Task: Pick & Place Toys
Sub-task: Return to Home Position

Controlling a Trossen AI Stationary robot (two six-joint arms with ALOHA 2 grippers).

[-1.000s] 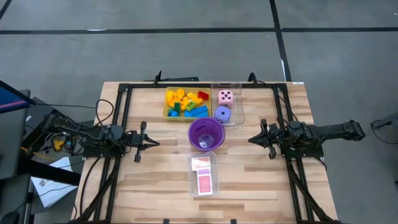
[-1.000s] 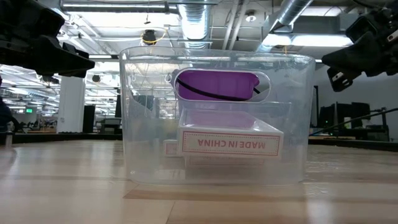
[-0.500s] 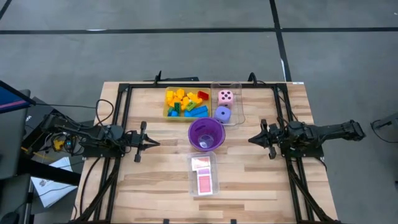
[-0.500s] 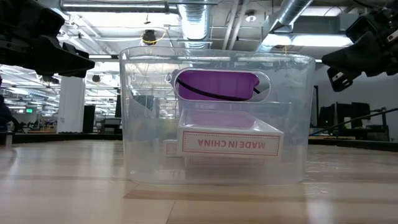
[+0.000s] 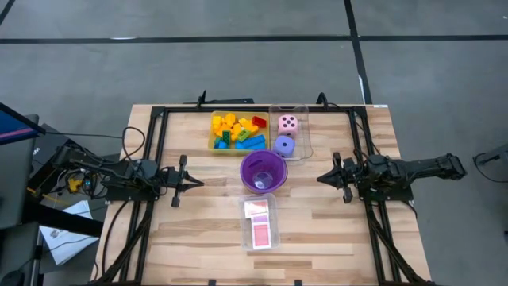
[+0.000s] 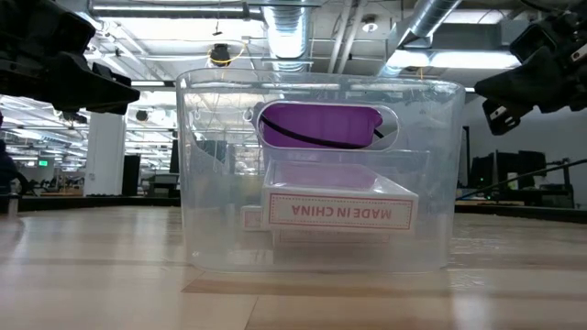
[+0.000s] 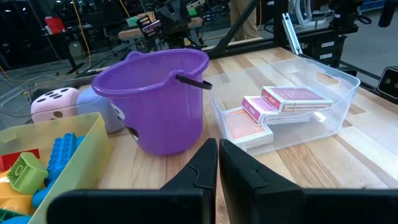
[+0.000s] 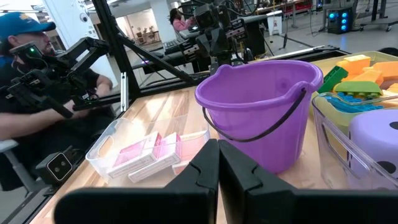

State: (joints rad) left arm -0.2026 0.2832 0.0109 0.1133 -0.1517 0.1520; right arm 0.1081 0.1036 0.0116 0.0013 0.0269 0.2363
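Plastic bricks (image 5: 236, 131) in yellow, orange, blue, green and red lie in a yellow tray at the far middle. A pink die (image 5: 288, 123) and a purple die (image 5: 283, 145) sit in a clear tray beside it. White-red card packs (image 5: 259, 223) lie in a clear tray nearer the front; they also show in the left wrist view (image 7: 283, 102). My left gripper (image 5: 198, 182) is shut and empty left of the purple cup (image 5: 263, 171). My right gripper (image 5: 321, 178) is shut and empty right of the cup.
The purple translucent cup with a black wire handle (image 7: 155, 99) stands at the table's middle between both grippers. A black frame (image 5: 254, 110) runs along the table's edges. A person (image 8: 37, 93) sits beyond the table's left side. Bare wood lies at the front left and right.
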